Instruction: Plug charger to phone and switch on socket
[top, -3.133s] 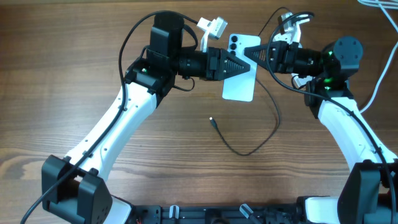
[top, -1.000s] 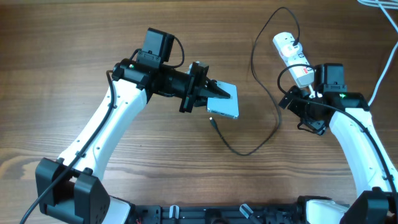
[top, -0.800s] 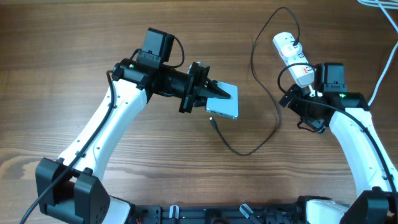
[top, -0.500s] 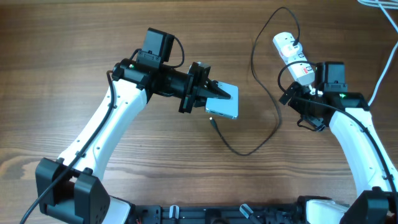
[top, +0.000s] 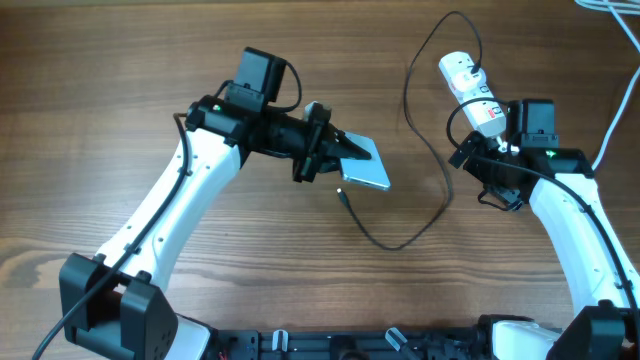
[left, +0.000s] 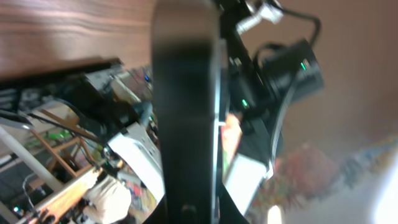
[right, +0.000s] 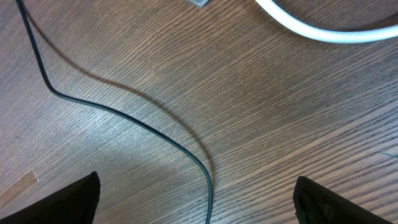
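Gripping the slim rectangular grey-blue phone (top: 368, 170) by its left edge, left gripper (top: 343, 150) has its jaws closed narrow on it, at centre of the brown wood-grain table (top: 120, 80). Phone sits tilted in the overhead view, pale plain face up, can't tell which face that is. In the left wrist view the phone (left: 186, 93) shows edge-on as a dark upright slab filling the gap between the fingers, blurry, no port detail readable.

Long thin black charger cable (top: 400, 244) lies loose on the table. Its small plug tip (top: 341, 193) is just below the phone's lower edge, apart from it, not inserted. From there the cable curves down and right, climbs up past the right arm, loops near the top edge and ends at the small white oblong power strip socket (top: 462, 75) at upper right. Socket has red marks at its lower end, switch position not readable.

Right gripper (right: 199, 205) hangs over bare wood just below the socket, jaws spread wide, holding nothing. Only the two dark fingertips (right: 62, 199) show at the bottom corners of the right wrist view. Black cable crosses between them, thick white cord (right: 323, 32) arcs across the top right of that view
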